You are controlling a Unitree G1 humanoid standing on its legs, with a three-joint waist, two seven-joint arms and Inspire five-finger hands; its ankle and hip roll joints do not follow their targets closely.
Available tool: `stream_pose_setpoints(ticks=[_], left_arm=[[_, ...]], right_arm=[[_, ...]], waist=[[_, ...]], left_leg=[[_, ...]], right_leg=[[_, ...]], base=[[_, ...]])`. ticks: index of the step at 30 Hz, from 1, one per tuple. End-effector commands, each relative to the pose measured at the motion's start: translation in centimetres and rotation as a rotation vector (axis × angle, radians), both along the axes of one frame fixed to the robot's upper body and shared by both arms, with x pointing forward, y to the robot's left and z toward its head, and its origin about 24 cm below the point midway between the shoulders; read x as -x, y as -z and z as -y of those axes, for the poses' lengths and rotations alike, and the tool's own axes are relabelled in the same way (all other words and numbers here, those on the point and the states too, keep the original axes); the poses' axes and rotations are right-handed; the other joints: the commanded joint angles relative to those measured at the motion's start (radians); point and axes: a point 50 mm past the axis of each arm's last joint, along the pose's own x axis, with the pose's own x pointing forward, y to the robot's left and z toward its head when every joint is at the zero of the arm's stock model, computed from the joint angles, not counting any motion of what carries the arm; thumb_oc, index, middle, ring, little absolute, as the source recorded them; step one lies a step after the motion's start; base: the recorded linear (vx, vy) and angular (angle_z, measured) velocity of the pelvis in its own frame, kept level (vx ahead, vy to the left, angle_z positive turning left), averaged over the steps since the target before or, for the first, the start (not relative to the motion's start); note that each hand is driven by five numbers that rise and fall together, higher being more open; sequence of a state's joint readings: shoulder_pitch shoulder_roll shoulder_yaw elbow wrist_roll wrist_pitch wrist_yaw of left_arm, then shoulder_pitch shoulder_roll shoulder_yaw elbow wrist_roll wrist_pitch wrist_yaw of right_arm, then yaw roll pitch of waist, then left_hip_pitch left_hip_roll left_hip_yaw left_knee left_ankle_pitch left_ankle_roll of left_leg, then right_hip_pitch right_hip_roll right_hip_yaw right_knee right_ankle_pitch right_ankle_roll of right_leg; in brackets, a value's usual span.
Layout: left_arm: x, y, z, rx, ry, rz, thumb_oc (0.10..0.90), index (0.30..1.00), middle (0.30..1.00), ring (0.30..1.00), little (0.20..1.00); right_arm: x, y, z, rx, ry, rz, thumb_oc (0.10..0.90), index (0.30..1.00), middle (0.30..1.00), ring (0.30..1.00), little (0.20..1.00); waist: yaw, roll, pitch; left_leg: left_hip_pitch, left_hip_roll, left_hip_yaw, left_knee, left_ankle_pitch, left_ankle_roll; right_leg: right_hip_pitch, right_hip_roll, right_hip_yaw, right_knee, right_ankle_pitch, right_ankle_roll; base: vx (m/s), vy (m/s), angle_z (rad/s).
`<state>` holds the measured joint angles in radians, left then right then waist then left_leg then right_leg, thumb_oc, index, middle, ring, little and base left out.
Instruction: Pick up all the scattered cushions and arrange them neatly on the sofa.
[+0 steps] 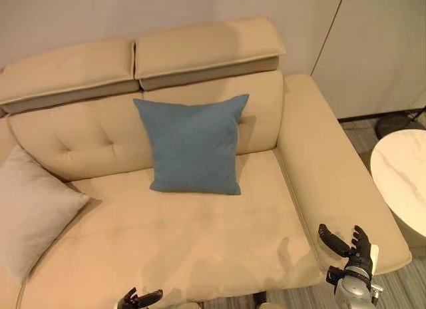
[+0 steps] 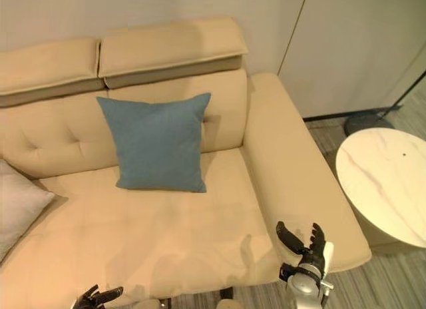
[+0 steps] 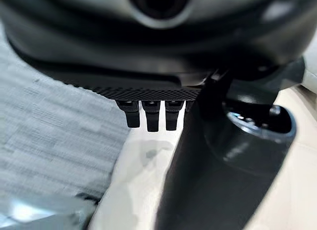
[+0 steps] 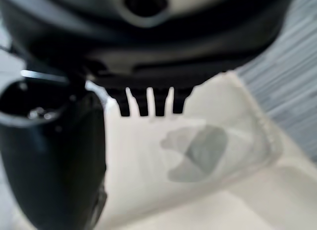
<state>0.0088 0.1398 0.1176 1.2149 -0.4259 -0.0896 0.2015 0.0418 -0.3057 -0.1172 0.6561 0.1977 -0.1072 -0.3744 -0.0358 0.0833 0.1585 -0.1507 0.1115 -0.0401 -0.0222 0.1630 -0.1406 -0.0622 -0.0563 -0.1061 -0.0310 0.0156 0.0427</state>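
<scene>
While a blue cushion (image 1: pixel 193 144) leans upright against the beige sofa (image 1: pixel 200 236) backrest and a grey cushion (image 1: pixel 30 206) rests to the left, both robot hands, left (image 1: pixel 138 299) and right (image 1: pixel 351 250), hover empty, fingers spread, at the seat's front edge, near a round marble tabletop (image 2: pixel 386 182).

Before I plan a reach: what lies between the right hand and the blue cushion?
In the left eye view, bare beige seat of the sofa lies between the open right hand and the blue cushion; nothing rests on that stretch.
</scene>
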Motion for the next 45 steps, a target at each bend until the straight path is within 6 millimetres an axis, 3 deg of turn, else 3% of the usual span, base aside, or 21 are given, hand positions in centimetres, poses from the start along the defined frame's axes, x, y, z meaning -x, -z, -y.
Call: stream_pose_setpoints(ticks=[1, 2, 4, 6, 8, 11, 12, 15, 16, 18, 19, 21, 25, 26, 30, 32, 34, 35, 36, 41, 45], left_arm=[[2.6, 0.4, -1.4, -0.047, 0.077, -0.143, 0.800, 0.900, 0.900, 0.900, 0.900], [2.6, 0.4, -1.4, -0.047, 0.077, -0.143, 0.800, 0.900, 0.900, 0.900, 0.900], [4.4, 0.7, -1.0, -0.031, 0.082, -0.224, 0.800, 0.900, 0.900, 0.900, 0.900], [6.2, 1.0, -0.6, -0.045, 0.155, -0.317, 0.800, 0.900, 0.900, 0.900, 0.900], [7.2, 1.1, -0.6, -0.065, 0.224, -0.372, 0.800, 0.900, 0.900, 0.900, 0.900], [7.1, 1.1, -0.1, -0.083, 0.280, -0.377, 0.800, 0.900, 0.900, 0.900, 0.900], [6.7, 1.2, 0.1, -0.085, 0.305, -0.372, 0.800, 0.900, 0.900, 0.900, 0.900], [3.2, 0.9, 0.5, -0.132, 0.402, -0.273, 0.800, 0.900, 0.900, 0.900, 0.900], [0.9, 0.4, 0.2, -0.179, 0.447, -0.208, 0.800, 0.900, 0.900, 0.900, 0.900], [0.9, 0.3, 0.1, -0.180, 0.447, -0.208, 0.800, 0.900, 0.900, 0.900, 0.900], [-0.1, 0.1, -0.1, -0.204, 0.468, -0.180, 0.800, 0.900, 0.900, 0.900, 0.900], [-0.1, 0.0, -0.6, -0.227, 0.498, -0.198, 0.800, 0.900, 0.900, 0.900, 0.900], [1.6, 0.0, -2.0, -0.245, 0.484, -0.287, 0.800, 0.900, 0.900, 0.900, 0.900], [3.5, 0.2, -2.3, -0.236, 0.478, -0.355, 0.800, 0.900, 0.900, 0.900, 0.900], [5.9, 0.3, -3.1, -0.233, 0.444, -0.441, 0.800, 0.900, 0.900, 0.900, 0.900], [5.7, 0.2, -3.3, -0.238, 0.428, -0.436, 0.800, 0.900, 0.900, 0.900, 0.900], [5.1, 0.1, -3.5, -0.248, 0.421, -0.415, 0.800, 0.900, 0.900, 0.900, 0.900], [4.1, 0.0, -3.4, -0.262, 0.432, -0.381, 0.800, 0.900, 0.900, 0.900, 0.900], [3.0, -0.1, -3.3, -0.266, 0.433, -0.348, 0.800, 0.900, 0.900, 0.900, 0.900], [0.5, -0.2, -1.8, -0.268, 0.467, -0.265, 0.800, 0.900, 0.900, 0.900, 0.900], [-0.4, -0.1, -0.7, -0.255, 0.492, -0.233, 0.800, 0.900, 0.900, 0.900, 0.900]], right_arm=[[-1.3, -1.9, 0.3, -0.021, -0.041, 0.143, 0.800, 0.900, 0.900, 0.900, 0.900], [-1.3, -1.9, 0.3, -0.022, -0.041, 0.143, 0.800, 0.900, 0.900, 0.900, 0.900], [-0.4, -0.9, 0.0, -0.028, -0.070, 0.085, 0.800, 0.900, 0.900, 0.900, 0.900], [0.6, -0.3, 0.0, 0.003, -0.102, 0.022, 0.800, 0.900, 0.900, 0.900, 0.900], [1.2, 0.4, -0.2, 0.018, -0.139, -0.041, 0.800, 0.900, 0.900, 0.900, 0.900], [1.6, 1.2, -1.0, 0.010, -0.157, -0.083, 0.800, 0.900, 0.900, 0.900, 0.900], [1.7, 1.5, -1.0, 0.008, -0.151, -0.094, 0.800, 0.900, 0.900, 0.900, 0.900], [1.1, 1.9, -1.3, -0.005, -0.135, -0.117, 0.800, 0.900, 0.900, 0.900, 0.900], [0.5, 2.0, -1.9, -0.003, -0.144, -0.123, 0.800, 0.900, 0.900, 0.900, 0.900], [0.5, 2.0, -2.0, -0.005, -0.145, -0.122, 0.800, 0.900, 0.900, 0.900, 0.900], [0.1, 2.1, -2.9, -0.009, -0.189, -0.127, 0.800, 0.900, 0.900, 0.900, 0.900], [0.0, 2.5, -3.7, -0.004, -0.236, -0.156, 0.800, 0.900, 0.900, 0.900, 0.900], [-0.1, 3.2, -4.9, -0.010, -0.296, -0.200, 0.800, 0.900, 0.900, 0.900, 0.900], [0.4, 3.6, -4.9, 0.003, -0.316, -0.235, 0.800, 0.900, 0.900, 0.900, 0.900], [2.1, 5.2, -5.1, 0.022, -0.366, -0.366, 0.800, 0.900, 0.900, 0.900, 0.900], [2.5, 5.6, -5.3, 0.013, -0.370, -0.392, 0.800, 0.900, 0.900, 0.900, 0.900], [3.4, 6.3, -5.1, 0.015, -0.368, -0.464, 0.800, 0.900, 0.900, 0.900, 0.900], [3.6, 6.5, -5.0, 0.023, -0.368, -0.486, 0.800, 0.900, 0.900, 0.900, 0.900], [4.2, 7.1, -5.1, 0.010, -0.370, -0.539, 0.800, 0.900, 0.900, 0.900, 0.900], [5.8, 7.8, -4.8, 0.006, -0.353, -0.616, 0.800, 0.900, 0.900, 0.900, 0.900], [7.3, 8.3, -4.4, -0.013, -0.309, -0.673, 0.800, 0.900, 0.900, 0.900, 0.900]], waist=[[0.005, -0.082, -0.023], [0.006, -0.081, -0.025], [-0.011, -0.105, -0.033], [-0.031, -0.113, -0.049], [-0.040, -0.104, -0.071], [-0.061, -0.081, -0.079], [-0.064, -0.071, -0.075], [-0.089, -0.069, -0.068], [-0.088, -0.092, -0.046], [-0.091, -0.099, -0.047], [-0.078, -0.104, -0.024], [-0.071, -0.118, 0.001], [-0.034, -0.108, 0.027], [-0.007, -0.094, 0.015], [0.048, -0.088, -0.038], [0.061, -0.096, -0.056], [0.078, -0.120, -0.075], [0.082, -0.133, -0.074], [0.098, -0.145, -0.069], [0.117, -0.136, -0.048], [0.109, -0.125, -0.024]], left_leg=[[-0.060, 0.069, 0.103, 0.122, -0.018, 0.019], [-0.065, 0.070, 0.102, 0.126, -0.019, 0.020], [-0.012, 0.069, 0.199, 0.315, -0.126, 0.038], [0.042, 0.088, 0.254, 0.543, -0.168, 0.034], [0.128, 0.062, 0.212, 0.629, -0.179, 0.030], [0.237, -0.022, 0.089, 0.550, -0.185, 0.019], [0.262, -0.027, 0.071, 0.499, -0.225, 0.025], [0.310, -0.068, 0.090, 0.295, -0.443, 0.086], [0.284, -0.119, 0.083, 0.246, -0.500, 0.120], [0.282, -0.126, 0.080, 0.243, -0.494, 0.121], [0.300, -0.148, 0.084, 0.157, -0.482, 0.133], [0.289, -0.162, 0.092, 0.115, -0.429, 0.140], [0.211, -0.157, 0.109, 0.091, -0.341, 0.166], [0.182, -0.144, 0.125, 0.073, -0.309, 0.182], [0.115, -0.128, 0.143, 0.047, -0.243, 0.186], [0.091, -0.129, 0.139, 0.048, -0.231, 0.183], [0.031, -0.138, 0.114, 0.074, -0.211, 0.180], [-0.007, -0.144, 0.093, 0.101, -0.210, 0.176], [-0.075, -0.143, 0.070, 0.152, -0.194, 0.166], [-0.137, -0.115, 0.016, 0.153, -0.099, 0.123], [-0.164, -0.104, 0.010, 0.127, -0.048, 0.107]], right_leg=[[-0.020, -0.031, -0.065, 0.114, -0.118, 0.013], [-0.022, -0.031, -0.065, 0.112, -0.116, 0.013], [-0.055, -0.057, -0.108, 0.100, -0.070, 0.013], [-0.072, -0.058, -0.150, 0.076, -0.036, 0.003], [-0.088, -0.056, -0.171, 0.077, -0.013, 0.008], [-0.157, -0.061, -0.162, 0.116, 0.037, 0.033], [-0.173, -0.061, -0.163, 0.125, 0.051, 0.041], [-0.258, -0.119, -0.166, 0.126, 0.115, 0.089], [-0.282, -0.156, -0.160, 0.073, 0.172, 0.126], [-0.284, -0.163, -0.160, 0.071, 0.175, 0.126], [-0.283, -0.157, -0.176, 0.000, 0.187, 0.144], [-0.292, -0.172, -0.187, -0.019, 0.186, 0.156], [-0.248, -0.164, -0.142, 0.163, 0.094, 0.121], [-0.207, -0.166, -0.148, 0.306, 0.034, 0.102], [-0.054, -0.160, -0.107, 0.417, -0.045, 0.092], [-0.024, -0.144, -0.072, 0.408, -0.043, 0.095], [0.027, -0.086, 0.030, 0.392, -0.038, 0.110], [0.075, -0.053, 0.089, 0.322, -0.090, 0.096], [0.090, 0.003, 0.150, 0.253, -0.161, 0.052], [0.112, 0.065, 0.104, 0.136, -0.191, -0.003], [0.095, 0.069, 0.062, 0.123, -0.175, -0.009]], base=[[-0.48, -0.238, 0.41], [-0.34, -0.174, 0.52], [-0.36, -0.182, 0.51], [-0.34, -0.157, 0.48], [-0.25, 0.025, 0.97], [-0.37, 0.215, 0.46], [-0.44, 0.239, 0.15], [-0.56, 0.330, 0.20], [-0.52, 0.301, 0.39], [-0.34, 0.181, 0.47], [-0.51, 0.225, 0.33], [-0.77, 0.268, -0.32], [-0.55, 0.117, -0.28], [-0.58, 0.094, -0.30], [-0.36, -0.032, -0.29], [-0.17, -0.098, -0.14], [-0.25, -0.193, 0.03], [-0.38, -0.299, 0.50], [-0.26, -0.218, 0.64], [-0.29, -0.217, 0.55], [-0.21, -0.076, 0.46]])
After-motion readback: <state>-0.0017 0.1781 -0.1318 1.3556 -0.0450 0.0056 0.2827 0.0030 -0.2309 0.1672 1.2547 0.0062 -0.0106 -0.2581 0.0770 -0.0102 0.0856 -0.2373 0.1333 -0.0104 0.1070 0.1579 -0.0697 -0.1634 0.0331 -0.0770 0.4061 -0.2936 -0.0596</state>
